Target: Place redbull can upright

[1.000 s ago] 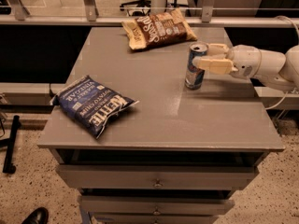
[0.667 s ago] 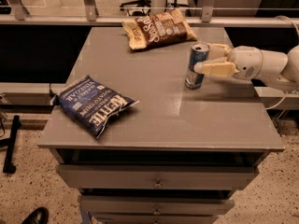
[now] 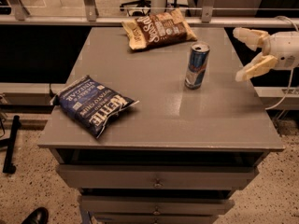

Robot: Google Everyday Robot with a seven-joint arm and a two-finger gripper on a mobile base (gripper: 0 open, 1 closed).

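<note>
One slim redbull can (image 3: pixel 196 65) stands upright on the flat grey bench (image 3: pixel 159 101), resting on its round base alone, as the task asks. My end effector (image 3: pixel 239 54) hangs right of the can, well apart, spread wide and empty. A crinkled blue chip bag (image 3: pixel 95 105) lies left of the can, and a brown chip bag (image 3: pixel 159 29) lies behind it.

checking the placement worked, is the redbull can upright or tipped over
Upright. The redbull can stands on its base on the table, silver top up. The gripper hangs at the picture's right, fingers open, not touching it.
</note>
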